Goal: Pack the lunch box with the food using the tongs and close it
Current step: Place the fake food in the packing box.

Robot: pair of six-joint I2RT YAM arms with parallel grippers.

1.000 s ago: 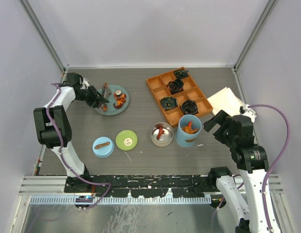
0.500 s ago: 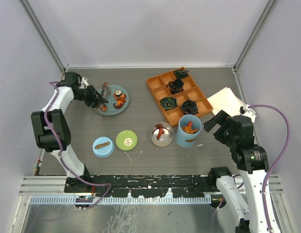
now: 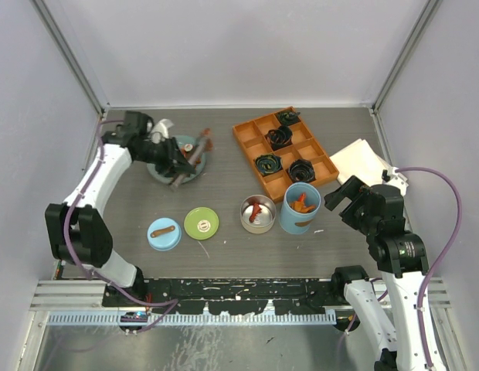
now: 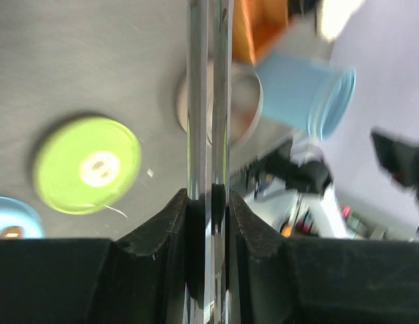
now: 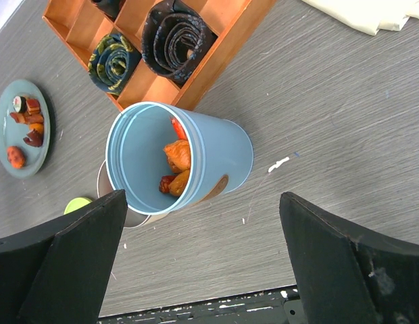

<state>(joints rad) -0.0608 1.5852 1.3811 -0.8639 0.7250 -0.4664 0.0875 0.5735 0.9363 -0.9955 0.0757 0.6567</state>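
The grey wood-grain desk (image 3: pixel 224 154) sat between pale walls (image 3: pixel 239 46). Upper left, the left gripper (image 3: pixel 171 161) pinched the tongs (image 3: pixel 191 158); lower right, the right gripper (image 3: pixel 341 193) stood spread.

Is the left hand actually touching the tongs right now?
Touching. The left wrist view shows the left hand clamped on the tongs, both fingers pressed against the metal arms.
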